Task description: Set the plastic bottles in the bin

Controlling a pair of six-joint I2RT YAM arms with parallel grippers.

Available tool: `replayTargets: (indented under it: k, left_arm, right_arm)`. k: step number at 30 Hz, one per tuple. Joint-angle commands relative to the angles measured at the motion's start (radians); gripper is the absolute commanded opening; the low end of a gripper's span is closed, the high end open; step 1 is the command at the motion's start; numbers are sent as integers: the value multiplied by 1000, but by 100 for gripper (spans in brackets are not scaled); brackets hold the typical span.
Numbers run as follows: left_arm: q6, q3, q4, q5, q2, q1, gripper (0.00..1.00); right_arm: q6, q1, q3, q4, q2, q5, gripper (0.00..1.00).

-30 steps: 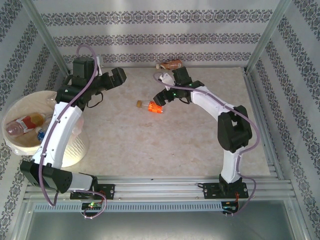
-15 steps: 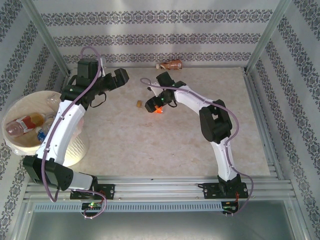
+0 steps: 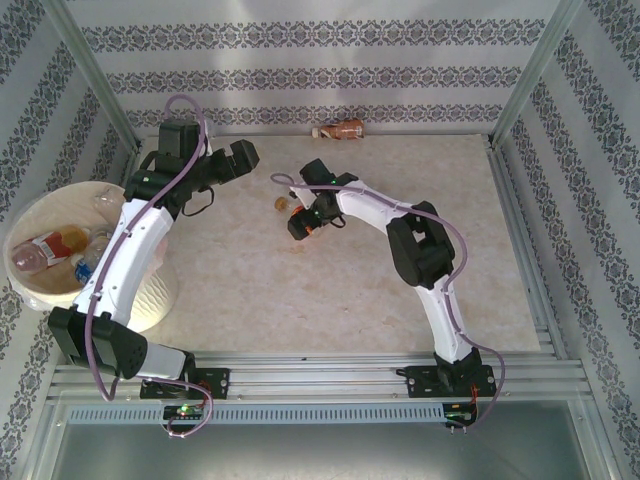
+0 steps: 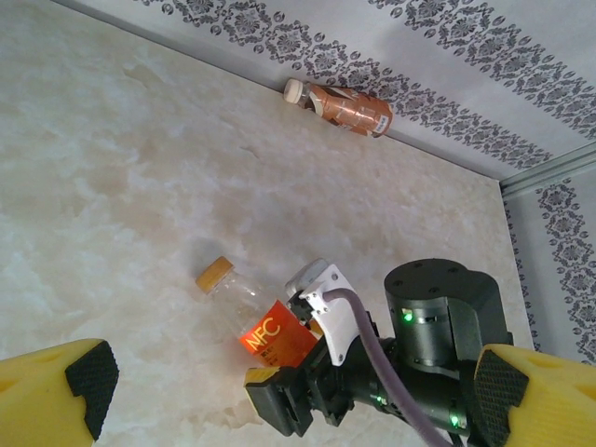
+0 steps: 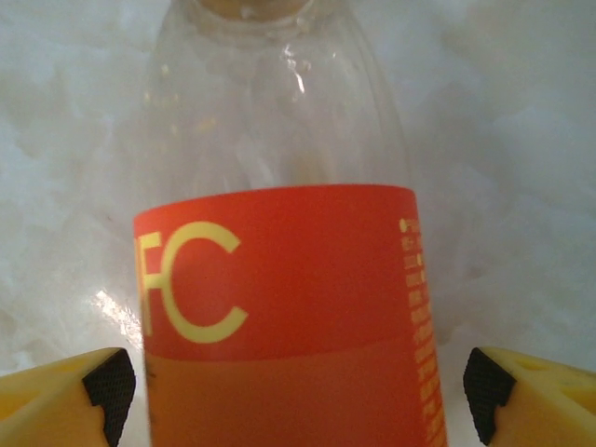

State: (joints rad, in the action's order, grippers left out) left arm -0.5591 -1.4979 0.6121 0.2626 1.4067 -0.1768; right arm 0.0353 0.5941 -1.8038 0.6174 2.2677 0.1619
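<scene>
Fingers (image 5: 110,391) of the right gripper (image 5: 298,389) stand spread apart on either side of the orange-labelled plastic bottle (image 5: 279,279), which lies on the tabletop (image 5: 521,140), long axis pointing straight away from the wrist, cap farthest.

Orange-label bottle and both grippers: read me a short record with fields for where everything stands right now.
orange-label bottle: lying on the table, yellow cap pointing away from the right gripper
right gripper: open, one finger on each side of the bottle's label, gaps showing, not clamped
left gripper: open, empty, raised above the table
brown-label bottle: lying against the back wall
bin: at the left, several bottles inside
</scene>
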Motion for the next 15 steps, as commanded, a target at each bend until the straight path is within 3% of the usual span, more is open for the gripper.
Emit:
replayTargets:
  k: [1,7,15]
  left_arm:
    - [-2,8,-30,14,10,-10,100]
    - [-9,22,-29,-1,6,-10,100]
    - [-33,58,-62,-45,-16,-10,100]
  right_arm:
    - [-57,12,8,-13,16,-71,89]
    - [-64,29,67,-93,-15,-130,70]
    - [-65,24,193,-234,-141,-89,49]
